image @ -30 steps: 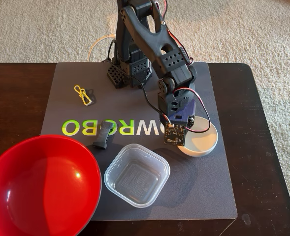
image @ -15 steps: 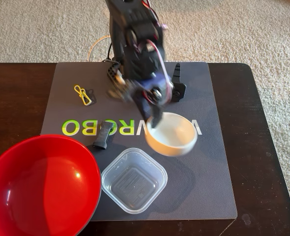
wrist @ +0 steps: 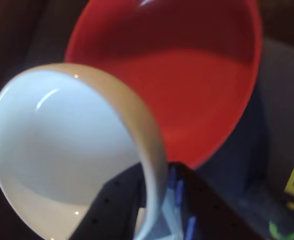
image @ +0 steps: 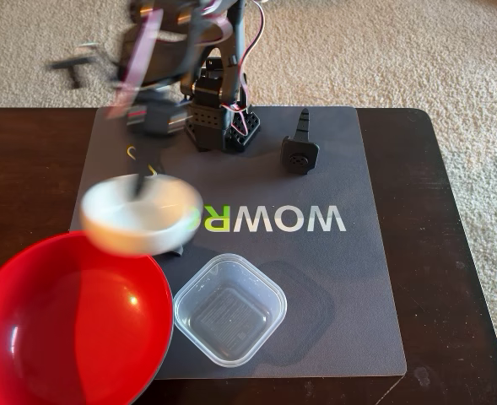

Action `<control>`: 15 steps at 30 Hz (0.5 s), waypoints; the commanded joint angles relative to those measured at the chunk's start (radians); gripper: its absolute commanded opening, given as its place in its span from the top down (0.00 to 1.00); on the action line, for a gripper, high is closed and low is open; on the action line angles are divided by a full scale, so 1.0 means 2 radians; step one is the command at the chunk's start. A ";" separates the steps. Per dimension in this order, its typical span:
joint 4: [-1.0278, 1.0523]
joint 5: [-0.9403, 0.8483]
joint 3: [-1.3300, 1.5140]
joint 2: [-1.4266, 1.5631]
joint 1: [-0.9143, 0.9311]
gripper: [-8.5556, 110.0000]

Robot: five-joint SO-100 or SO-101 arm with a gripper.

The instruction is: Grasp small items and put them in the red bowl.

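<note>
Beige carpet surrounds a dark wooden table [image: 467, 253] topped with a grey mat [image: 349, 295] printed with white and green letters. My arm [image: 172, 59] is a smear of motion in the fixed view, reaching toward the left side of the mat. My gripper [wrist: 151, 210] is clamped on the rim of the small white bowl [image: 138, 215]: in the wrist view one finger [wrist: 112, 210] sits inside the bowl's wall and the other just outside it. The bowl is blurred in the fixed view, lifted above the mat's left part, with its near edge overlapping the far rim of the red bowl [image: 71, 325]. From my wrist, the white bowl [wrist: 62, 150] fills the left of the picture and the red bowl [wrist: 186, 80] lies beyond it, open and with nothing visible inside.

A clear square plastic tub [image: 229, 310] stands on the mat just right of the red bowl, right up against its rim. A black round-headed spiked part [image: 299, 150] lies near my base at the far side of the mat. A bit of yellow clip [image: 132, 152] shows above the white bowl, mostly hidden by blur.
</note>
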 commanded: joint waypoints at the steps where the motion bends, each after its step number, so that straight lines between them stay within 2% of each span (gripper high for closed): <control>1: -0.009 0.008 -0.178 -0.172 0.039 0.93; 6: 0.053 0.032 -0.364 -0.383 0.063 0.93; 15: 0.087 0.046 -0.384 -0.480 0.035 0.93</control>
